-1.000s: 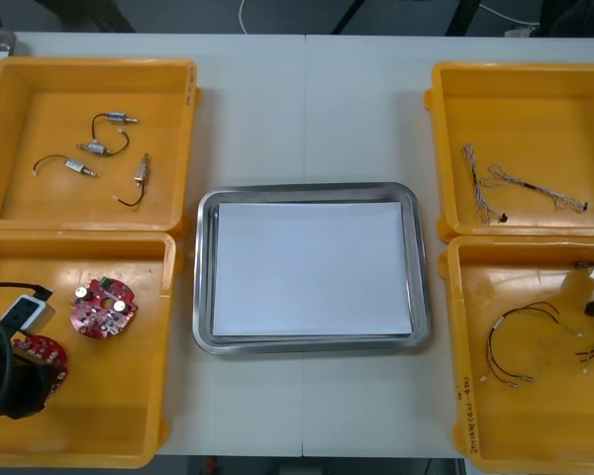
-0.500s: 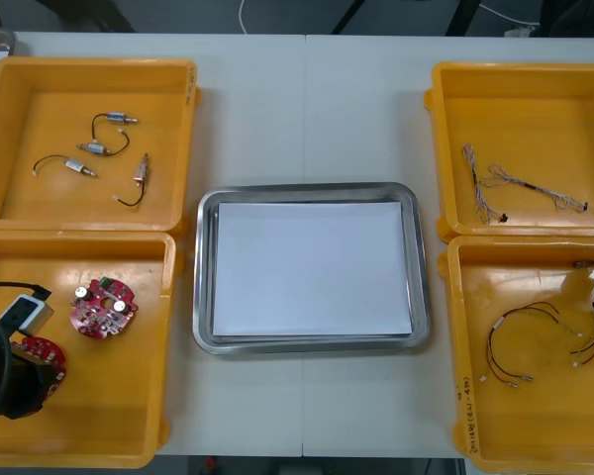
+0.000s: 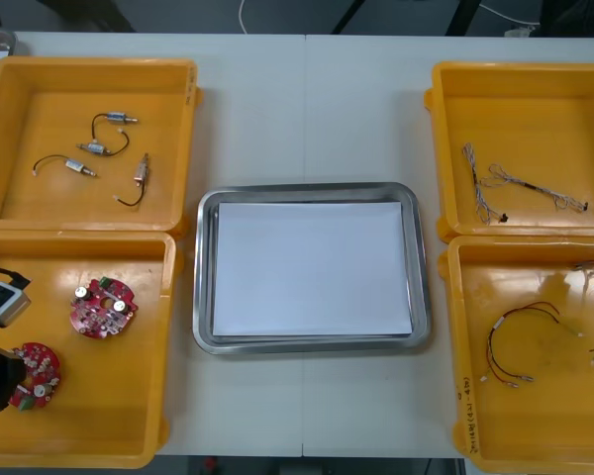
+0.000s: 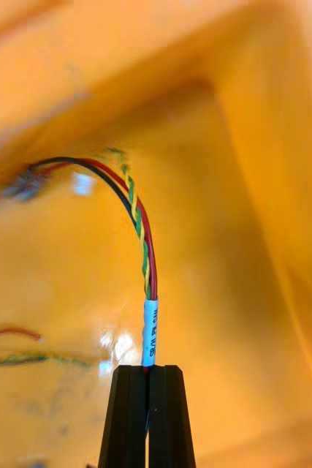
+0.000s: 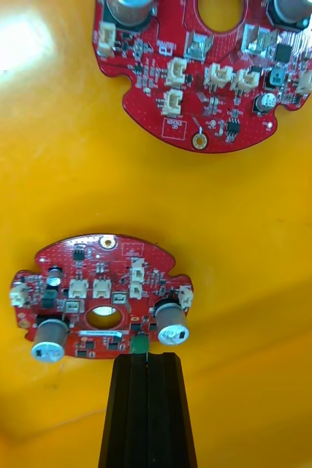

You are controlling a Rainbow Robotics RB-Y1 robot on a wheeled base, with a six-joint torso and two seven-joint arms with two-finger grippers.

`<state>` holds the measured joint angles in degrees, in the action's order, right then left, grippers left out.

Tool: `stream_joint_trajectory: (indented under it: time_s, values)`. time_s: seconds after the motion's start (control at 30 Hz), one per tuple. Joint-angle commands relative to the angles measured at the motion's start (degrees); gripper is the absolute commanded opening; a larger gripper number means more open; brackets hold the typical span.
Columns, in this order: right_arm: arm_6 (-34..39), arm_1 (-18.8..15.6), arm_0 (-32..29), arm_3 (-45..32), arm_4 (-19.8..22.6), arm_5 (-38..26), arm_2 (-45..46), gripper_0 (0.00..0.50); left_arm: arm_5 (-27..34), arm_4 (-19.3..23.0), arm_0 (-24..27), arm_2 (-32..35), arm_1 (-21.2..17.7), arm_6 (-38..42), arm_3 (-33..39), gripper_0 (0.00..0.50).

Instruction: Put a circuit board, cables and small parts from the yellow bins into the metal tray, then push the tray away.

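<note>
Nearest, the left gripper (image 5: 147,356) hung over the near left yellow bin (image 3: 163,327), fingers pressed together above a round red circuit board (image 5: 101,296), beside a silver can-shaped component (image 5: 172,327). A second board (image 5: 207,73) lay flat on the bin floor, apart from the first. Likely hazard: so narrow an edge hold could let the board pivot or slip free in transit. The right gripper (image 4: 147,368) was inside the near right yellow bin (image 3: 457,327), fingers pinched shut on the white label sleeve (image 4: 150,329) of a red, black and green-yellow cable (image 4: 139,219) that arched away toward the bin floor. Likely hazard: the trailing end could snag the loose red and black cable (image 3: 520,332) in the same bin and drag it out, or the sleeve could slide on its wires. Between the bins sat the metal tray (image 3: 205,277) — white inside, nothing in it. Farther off, the far left yellow bin (image 3: 188,89) held small metal parts (image 3: 97,148) on black leads, and the far right yellow bin (image 3: 436,99) held a pale twisted cable (image 3: 505,183). The table (image 3: 307,109) was light and seamed down its middle. Beyond its far edge lay dark floor and a white cord (image 3: 246,15) — the rest too cropped to identify.
</note>
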<state>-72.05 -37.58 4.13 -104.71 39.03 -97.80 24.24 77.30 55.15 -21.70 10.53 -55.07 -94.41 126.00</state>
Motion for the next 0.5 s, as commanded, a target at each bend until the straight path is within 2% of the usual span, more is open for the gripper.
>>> stream_joint_trajectory:
  time_s: [0.03,0.17,0.3,0.5]
  values:
    - [1.92,-1.62,1.93,-7.35,0.08,-6.71,4.15,0.0,4.26,2.06,2.62,4.67,-1.71,-5.44,3.29,0.0]
    - [2.01,-1.62,2.28,-11.83,0.08,-12.2,5.65,0.0,7.34,4.53,4.03,7.04,-1.71,-4.82,3.9,0.0]
    - [2.27,-1.62,2.28,-17.02,-0.01,-12.2,6.26,0.0,10.94,8.13,6.14,9.5,-1.71,-4.29,3.9,0.0]
    - [2.36,-1.97,2.2,-23.87,-0.8,-12.2,6.79,0.0,15.51,9.54,9.48,11.09,-1.71,-3.15,4.08,0.0]
